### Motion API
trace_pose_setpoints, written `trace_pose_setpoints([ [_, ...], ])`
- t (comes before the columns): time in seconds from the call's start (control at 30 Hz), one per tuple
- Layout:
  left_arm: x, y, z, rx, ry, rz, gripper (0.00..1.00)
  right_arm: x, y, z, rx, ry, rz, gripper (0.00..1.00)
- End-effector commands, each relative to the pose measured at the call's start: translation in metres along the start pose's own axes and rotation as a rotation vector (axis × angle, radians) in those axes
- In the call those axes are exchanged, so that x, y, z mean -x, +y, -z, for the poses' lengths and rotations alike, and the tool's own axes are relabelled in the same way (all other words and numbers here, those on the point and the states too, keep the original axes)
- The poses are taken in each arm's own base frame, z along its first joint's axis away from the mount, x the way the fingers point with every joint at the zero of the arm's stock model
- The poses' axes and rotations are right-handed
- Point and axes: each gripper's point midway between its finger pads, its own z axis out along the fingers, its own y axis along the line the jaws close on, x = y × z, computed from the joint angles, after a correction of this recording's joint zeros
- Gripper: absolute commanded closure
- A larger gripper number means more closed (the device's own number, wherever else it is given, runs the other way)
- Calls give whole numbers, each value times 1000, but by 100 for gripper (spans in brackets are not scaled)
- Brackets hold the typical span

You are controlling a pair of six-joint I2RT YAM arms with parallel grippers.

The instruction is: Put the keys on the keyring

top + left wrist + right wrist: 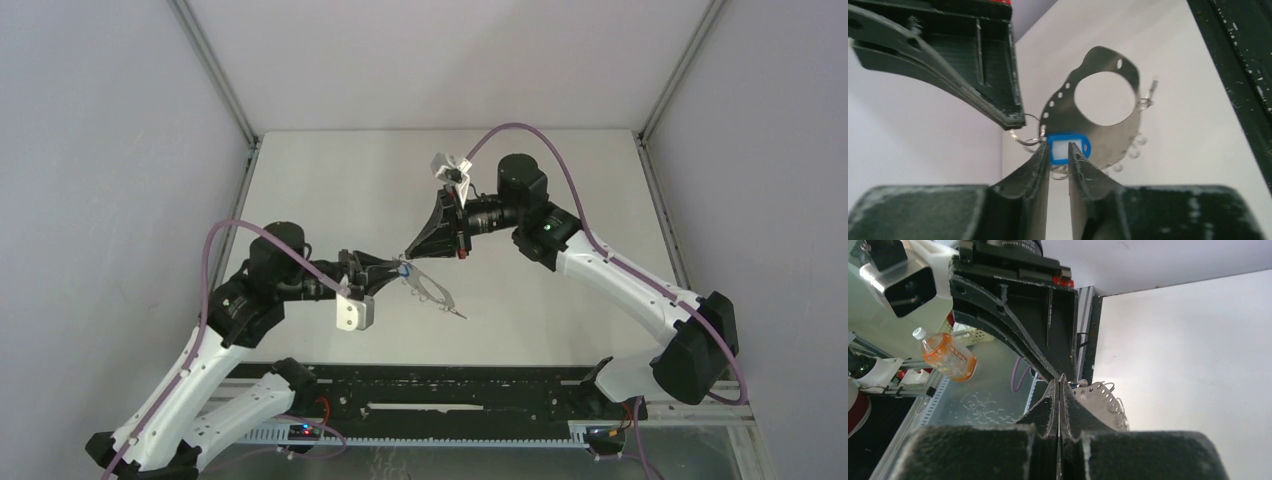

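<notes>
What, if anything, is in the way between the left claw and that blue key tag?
Nothing visible. The blue tag sits right at the left gripper fingertips, against the metal keyring. The right gripper, shut, has its tip at a small ring off to one side, not between them.

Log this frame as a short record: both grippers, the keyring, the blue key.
keyring: flat metal plate with a large round hole and small rings along its edge, between the grippers
blue key: plastic head at the plate's edge; blade not visible
left gripper: fingertips narrowly apart at the blue key; hold unclear
right gripper: shut, tip at a small ring
</notes>
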Motion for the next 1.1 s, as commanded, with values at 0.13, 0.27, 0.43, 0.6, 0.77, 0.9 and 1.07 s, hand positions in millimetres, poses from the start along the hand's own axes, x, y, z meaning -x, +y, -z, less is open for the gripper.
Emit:
trace_pose_setpoints([
  [0.13,-1,10,-2,42,26,66,63,18,8,2,-21,-61,64,100],
  [0.27,3,21,1,112,37,275,62,18,10,5,-28,-81,86,100],
  [0.43,11,18,9,150,22,390,63,22,13,10,-28,-123,111,100],
  [0.6,22,30,14,213,-17,418,66,20,15,10,-12,-124,111,100],
  [0.77,29,33,7,180,-58,497,63,20,19,7,10,-124,125,100],
  [0.9,26,23,-3,73,-42,576,62,20,22,5,17,-125,138,100],
  [1.07,25,29,-4,84,-44,570,63,18,25,2,29,-117,142,100],
])
